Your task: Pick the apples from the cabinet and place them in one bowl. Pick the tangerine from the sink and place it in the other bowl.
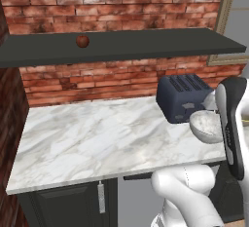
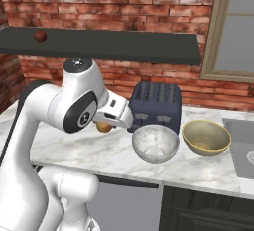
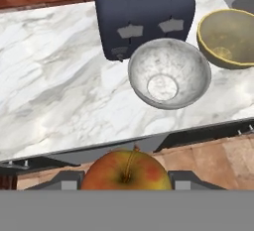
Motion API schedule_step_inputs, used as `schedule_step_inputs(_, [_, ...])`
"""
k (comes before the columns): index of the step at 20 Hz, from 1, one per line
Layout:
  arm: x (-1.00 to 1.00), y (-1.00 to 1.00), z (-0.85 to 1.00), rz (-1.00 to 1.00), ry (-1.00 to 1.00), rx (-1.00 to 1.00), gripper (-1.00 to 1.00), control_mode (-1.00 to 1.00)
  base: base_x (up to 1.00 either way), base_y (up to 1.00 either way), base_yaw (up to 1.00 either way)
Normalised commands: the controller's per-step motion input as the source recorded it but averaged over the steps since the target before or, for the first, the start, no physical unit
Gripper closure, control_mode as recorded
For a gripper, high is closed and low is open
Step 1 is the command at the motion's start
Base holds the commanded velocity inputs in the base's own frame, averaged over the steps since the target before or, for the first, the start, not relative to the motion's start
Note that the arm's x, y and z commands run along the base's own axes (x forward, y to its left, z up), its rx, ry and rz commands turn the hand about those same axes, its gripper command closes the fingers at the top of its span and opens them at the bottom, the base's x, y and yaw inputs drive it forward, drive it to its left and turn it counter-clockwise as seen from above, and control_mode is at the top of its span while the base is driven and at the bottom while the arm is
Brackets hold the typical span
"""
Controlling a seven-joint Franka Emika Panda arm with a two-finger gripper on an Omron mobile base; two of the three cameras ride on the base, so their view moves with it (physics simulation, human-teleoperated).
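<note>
Marble, white with grey veins, makes up the counter (image 1: 87,138), glossy and flat, with rough red brick (image 1: 97,82) behind it. On the thin dark shelf (image 1: 121,46) of the cabinet, far left, sits the dark red apple (image 1: 82,41), small, round and matte; the right base view shows it too (image 2: 40,36), near the shelf's left end. Lower, the second apple (image 3: 127,170), yellow-orange with red blush and a short stem, sits between the gripper (image 3: 127,180); the jaws are closed on it from both sides, though the fingers are mostly cut off at the bottom of the hand view. In the right base view only a sliver of this apple (image 2: 103,126) peeks out below the white hand, over the counter just left of the toaster (image 2: 155,107). That toaster is a boxy dark blue-grey block with slotted top and two front levers. In front of it stands the pale bowl (image 3: 168,72), round, shallow, glossy grey-white with faint speckles; it stands just beside the toaster's front. To its right is the tan bowl (image 3: 228,37), deeper, matte olive-yellow, partly cut by the hand view's edge. Farthest right, a corner of the grey metal sink (image 2: 241,145) shows, its basin cropped. In the left base view the arm hides much of the pale bowl (image 1: 206,125) and the toaster's right side.
</note>
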Motion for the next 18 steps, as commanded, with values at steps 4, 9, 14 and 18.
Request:
schedule_step_inputs(4, [0.42,-0.26,-0.26,0.00,0.00,0.00,1.00,-1.00,0.00,0.00,0.00])
schedule_step_inputs(9, [0.42,-0.28,-0.38,0.00,0.00,0.00,1.00,-1.00,0.00,0.00,0.00])
schedule_step_inputs(14, [0.42,-0.27,-0.34,0.00,0.00,0.00,1.00,-1.00,0.00,0.00,0.00])
schedule_step_inputs(18, [0.54,-0.17,-0.31,0.00,0.00,0.00,1.00,-1.00,0.00,0.00,0.00])
